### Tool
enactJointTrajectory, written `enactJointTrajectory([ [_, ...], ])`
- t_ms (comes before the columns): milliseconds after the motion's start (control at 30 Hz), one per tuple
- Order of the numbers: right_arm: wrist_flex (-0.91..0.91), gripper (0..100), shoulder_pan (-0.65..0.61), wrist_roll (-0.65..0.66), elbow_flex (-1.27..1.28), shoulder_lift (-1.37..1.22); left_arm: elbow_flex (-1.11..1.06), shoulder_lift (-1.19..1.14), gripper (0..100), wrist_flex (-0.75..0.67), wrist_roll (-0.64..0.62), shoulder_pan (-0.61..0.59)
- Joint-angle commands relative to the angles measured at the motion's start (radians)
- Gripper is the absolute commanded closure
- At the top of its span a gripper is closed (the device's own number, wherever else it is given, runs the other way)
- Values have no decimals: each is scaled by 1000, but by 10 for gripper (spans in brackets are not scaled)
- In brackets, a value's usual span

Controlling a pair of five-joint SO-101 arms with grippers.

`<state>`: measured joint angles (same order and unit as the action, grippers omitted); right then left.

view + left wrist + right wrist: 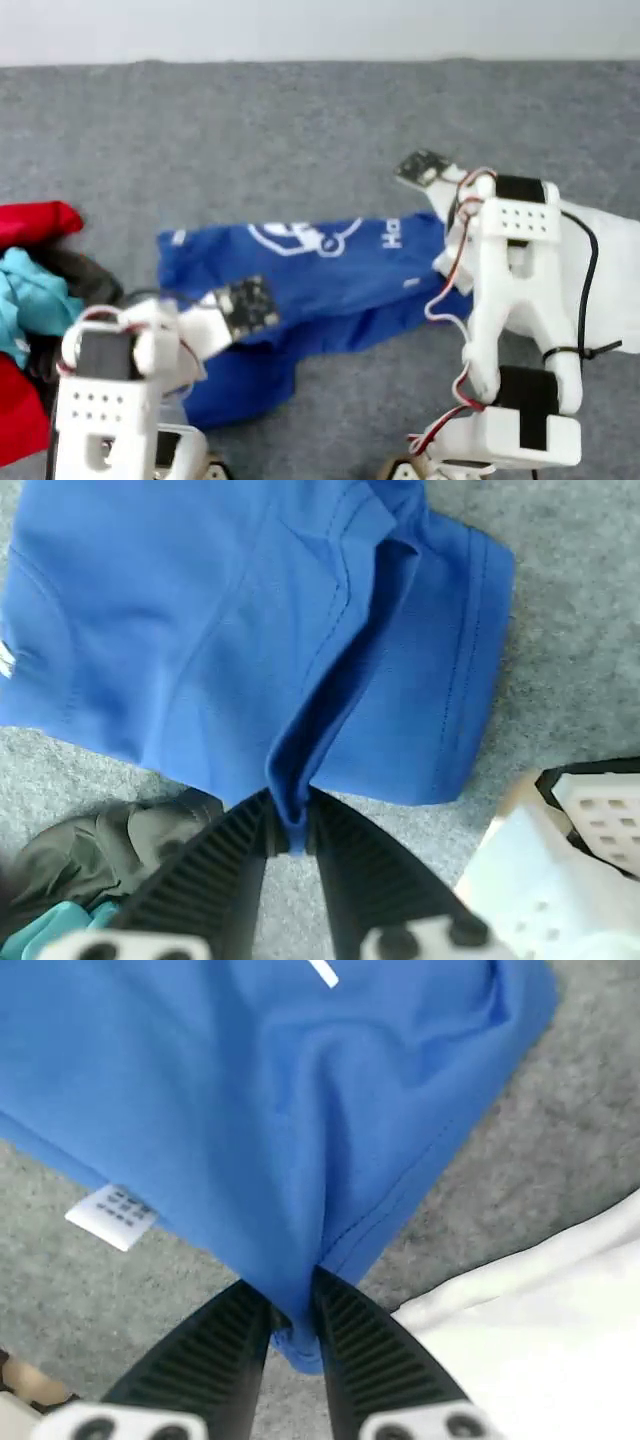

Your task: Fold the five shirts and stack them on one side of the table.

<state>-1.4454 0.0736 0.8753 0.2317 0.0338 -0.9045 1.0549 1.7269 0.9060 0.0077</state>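
A blue shirt with white print lies spread across the middle of the grey table. My left gripper is shut on a pinched fold at the shirt's near-left edge; in the high view that gripper sits at the cloth's lower left. My right gripper is shut on the hem of the shirt at its right end, close to a white care label. Seen from above, the right gripper is at the shirt's right edge. Both pinches lift the cloth a little off the table.
A white shirt lies at the right edge, beside the right arm, also seen as white cloth. At the left edge is a heap of red, teal and dark grey shirts; the dark shirt lies next to my left gripper.
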Motion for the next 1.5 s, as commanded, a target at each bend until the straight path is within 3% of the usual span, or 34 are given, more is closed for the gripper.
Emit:
enactJointTrajectory([
  [0, -5, 990, 5, 11, -8, 47, -10, 75, 985, -6, 6, 9],
  [133, -10, 976, 10, 11, -9, 47, -24, 120, 971, -12, 5, 0],
  [367, -74, 762, 28, 6, -17, 58, 51, 218, 848, -46, -74, -104],
  [633, -68, 778, 28, 6, -23, 58, 153, 269, 844, -38, -84, -137],
  [767, -30, 779, 22, -31, -86, 48, 133, 265, 870, -230, -187, -169],
  [900, 136, 835, 10, -226, -121, 47, 30, 261, 972, -442, -250, -166],
  [1033, 260, 997, -24, -350, -118, 27, -22, 153, 986, -519, -325, -166],
  [1467, 300, 988, -65, -523, -292, -255, 260, -511, 986, -621, -503, -164],
])
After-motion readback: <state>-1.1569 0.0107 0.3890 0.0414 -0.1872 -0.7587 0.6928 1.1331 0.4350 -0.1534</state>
